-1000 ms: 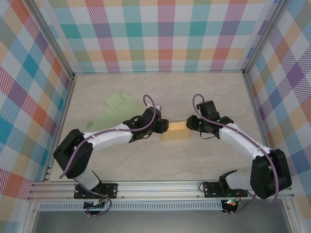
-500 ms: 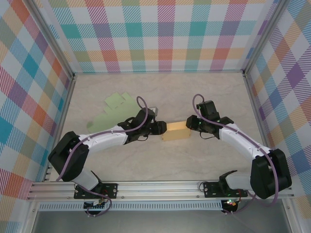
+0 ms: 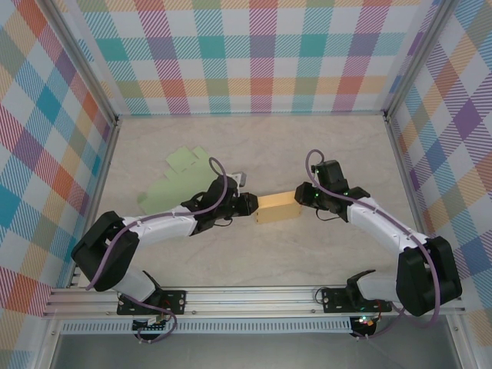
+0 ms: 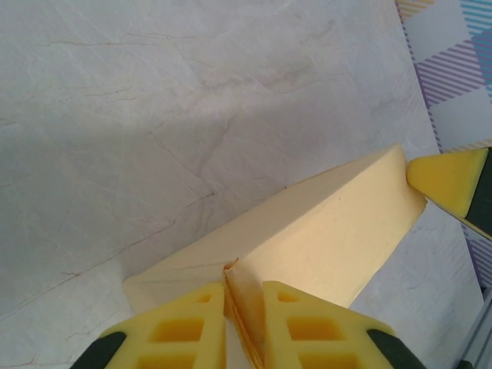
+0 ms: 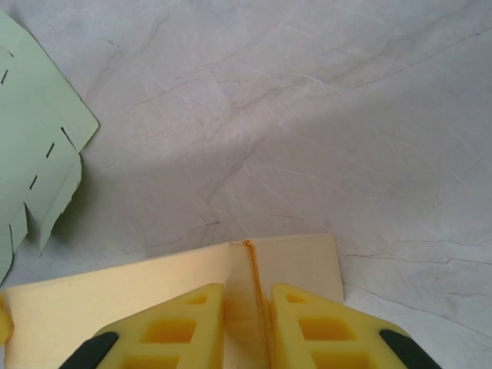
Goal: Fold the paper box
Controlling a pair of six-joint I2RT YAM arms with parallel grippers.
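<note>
I see the paper box [image 3: 278, 207], a squat block of smooth tan card. My left gripper [image 4: 244, 296] pinches the thin flap edge at its left end; my right gripper [image 5: 247, 296] clamps the seam at its right end. Beyond the box, to its left, lies a flat pale-green slotted card sheet [image 3: 175, 178].

Setting: robot test cell, lab-type. Plaid-patterned walls [image 3: 261, 54] on aluminium frame [image 3: 254, 296] (extruded rails, bolted); pale marbled tabletop [image 3: 323, 146].
</note>
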